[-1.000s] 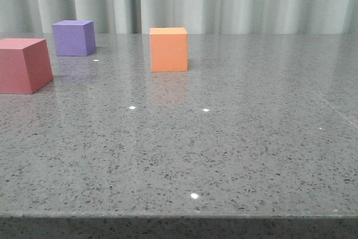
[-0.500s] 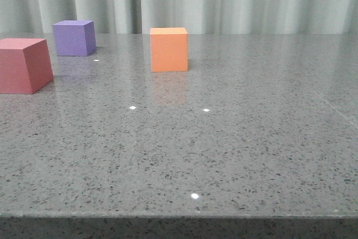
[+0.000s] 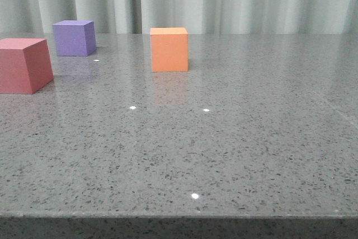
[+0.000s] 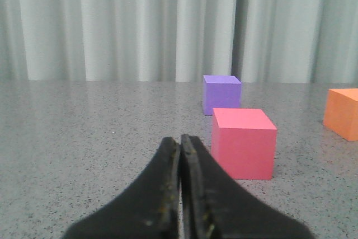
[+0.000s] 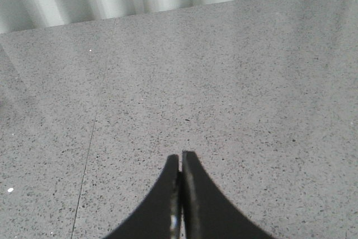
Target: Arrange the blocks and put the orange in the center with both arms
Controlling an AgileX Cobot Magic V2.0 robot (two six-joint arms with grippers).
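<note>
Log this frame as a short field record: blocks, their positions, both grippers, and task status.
surface: grey speckled table
pinkish-red cube: far left, nearest of the three
purple cube: behind it, apart
orange cube: right of both, standing alone
left gripper: fingers closed, empty, pinkish-red cube just ahead
right gripper: fingers closed, empty, over bare table
status: no block grasped; orange not between the others

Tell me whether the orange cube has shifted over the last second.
No. The orange cube keeps the same spot against the curtain folds and purple cube.
</note>
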